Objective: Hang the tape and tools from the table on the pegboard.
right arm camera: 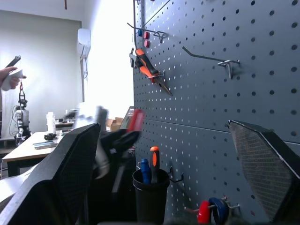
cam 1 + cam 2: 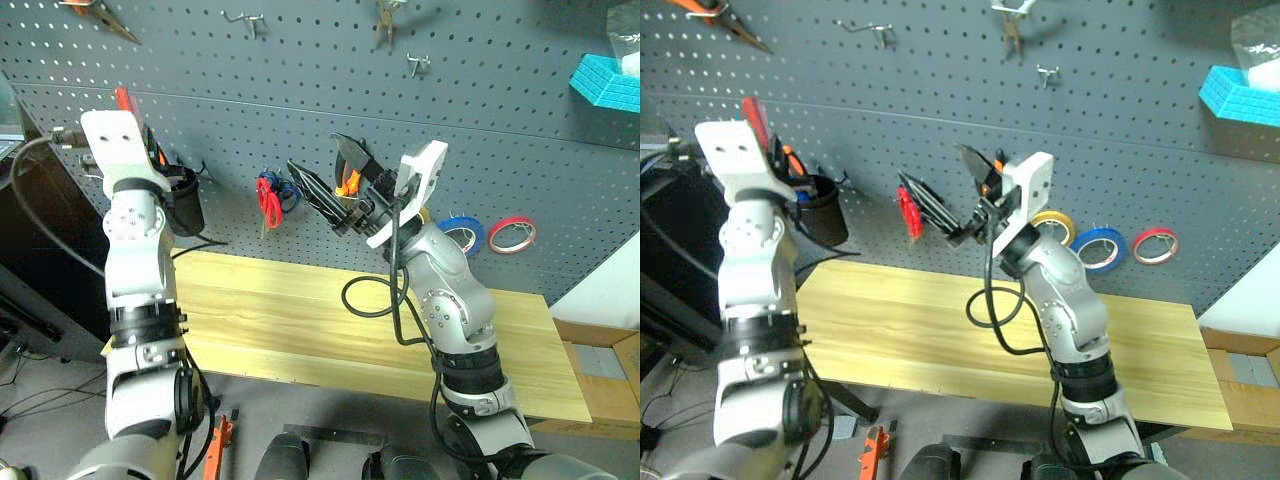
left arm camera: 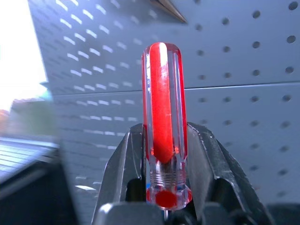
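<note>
My left gripper [image 3: 165, 136] is shut on the slim red-handled screwdriver [image 3: 161, 93], held up close to the dark grey pegboard [image 2: 300, 100], above the black cup [image 2: 185, 200]. My right gripper [image 2: 333, 178] is open and holds nothing, raised in front of the board beside the red-handled scissors [image 2: 268, 203], which hang on a hook. The blue tape [image 2: 462, 233] hangs on the board to the right. Orange-and-black pliers [image 2: 100, 15] hang at the upper left. The wooden table [image 2: 300, 320] lies below both arms.
The black cup holds an orange-handled and a blue-handled screwdriver [image 1: 153, 159]. Blue-handled scissors [image 2: 290, 195], a yellow roll [image 2: 1052, 225] and a red roll [image 2: 512, 235] hang on the board. Empty hooks [image 2: 245, 20] sit higher up. A teal box [image 2: 605, 85] is at the right. A person's hand [image 1: 9, 77] shows far off.
</note>
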Action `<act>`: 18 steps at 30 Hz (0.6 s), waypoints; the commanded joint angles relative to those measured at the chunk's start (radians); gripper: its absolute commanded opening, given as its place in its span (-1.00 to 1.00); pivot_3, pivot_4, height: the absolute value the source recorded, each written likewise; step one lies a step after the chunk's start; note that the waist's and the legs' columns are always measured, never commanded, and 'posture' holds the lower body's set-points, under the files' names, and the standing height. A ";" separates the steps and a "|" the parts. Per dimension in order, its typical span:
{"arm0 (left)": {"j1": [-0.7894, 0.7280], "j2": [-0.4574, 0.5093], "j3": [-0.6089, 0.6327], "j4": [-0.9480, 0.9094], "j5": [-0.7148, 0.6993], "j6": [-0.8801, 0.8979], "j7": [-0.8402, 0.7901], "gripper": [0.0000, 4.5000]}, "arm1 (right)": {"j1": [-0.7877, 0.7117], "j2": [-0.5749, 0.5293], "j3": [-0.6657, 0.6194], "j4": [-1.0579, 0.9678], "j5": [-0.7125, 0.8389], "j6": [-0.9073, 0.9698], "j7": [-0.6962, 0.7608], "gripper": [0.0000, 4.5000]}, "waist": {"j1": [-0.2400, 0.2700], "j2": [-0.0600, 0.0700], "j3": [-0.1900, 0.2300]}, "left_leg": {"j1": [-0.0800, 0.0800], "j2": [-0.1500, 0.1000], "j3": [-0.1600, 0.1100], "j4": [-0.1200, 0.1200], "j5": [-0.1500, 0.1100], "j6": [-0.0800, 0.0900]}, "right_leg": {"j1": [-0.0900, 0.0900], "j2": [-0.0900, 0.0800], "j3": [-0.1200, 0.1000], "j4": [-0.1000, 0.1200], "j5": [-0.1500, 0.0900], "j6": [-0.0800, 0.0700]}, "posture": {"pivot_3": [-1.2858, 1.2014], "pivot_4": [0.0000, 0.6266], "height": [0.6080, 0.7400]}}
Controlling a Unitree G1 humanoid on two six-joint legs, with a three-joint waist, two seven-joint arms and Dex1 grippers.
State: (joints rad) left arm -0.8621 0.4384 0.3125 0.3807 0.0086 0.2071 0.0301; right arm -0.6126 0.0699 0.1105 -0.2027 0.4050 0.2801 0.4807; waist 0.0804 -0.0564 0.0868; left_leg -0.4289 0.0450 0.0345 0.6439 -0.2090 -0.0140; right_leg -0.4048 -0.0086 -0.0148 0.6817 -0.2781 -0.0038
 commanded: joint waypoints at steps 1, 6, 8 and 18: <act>-0.165 0.055 -0.036 0.182 0.013 -0.167 -0.033 -0.62 | -0.019 0.016 0.018 0.021 -0.028 -0.050 -0.015 1.00 | -0.002 -0.001 0.000 | -0.001 0.000 0.001 0.000 0.000 0.000 | -0.001 0.001 0.000 -0.001 0.000 0.000 | 0.15 -1.00 1.00; -0.304 0.116 -0.052 0.451 0.026 -0.319 -0.022 -0.62 | -0.018 0.021 0.024 0.059 -0.049 -0.085 -0.021 1.00 | -0.019 0.000 -0.001 | -0.001 0.000 0.003 -0.001 -0.001 -0.001 | -0.002 0.000 0.003 -0.001 0.000 0.000 | 0.14 -1.00 1.00; -0.338 0.137 -0.059 0.520 0.030 -0.360 -0.020 -0.62 | -0.018 0.017 0.021 0.066 -0.051 -0.090 -0.024 1.00 | -0.024 0.000 -0.001 | -0.001 0.001 0.003 -0.001 -0.001 -0.001 | -0.002 0.001 0.002 0.000 0.000 -0.001 | 0.14 -1.00 1.00; -0.291 0.203 -0.059 0.658 0.017 -0.455 -0.023 -0.62 | 0.030 -0.006 0.021 0.039 -0.050 -0.083 -0.046 1.00 | -0.028 0.000 -0.002 | -0.001 0.001 0.003 0.000 -0.001 -0.001 | -0.002 0.000 0.002 0.001 0.000 -0.001 | 0.15 -0.93 1.00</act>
State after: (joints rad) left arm -1.1491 0.6304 0.2511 1.0536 0.0353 -0.2189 0.0098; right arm -0.5737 0.0618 0.1398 -0.1213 0.3520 0.2070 0.4368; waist 0.0520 -0.0567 0.0852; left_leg -0.4298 0.0456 0.0373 0.6442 -0.2097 -0.0148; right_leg -0.4071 -0.0081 -0.0129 0.6829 -0.2778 -0.0043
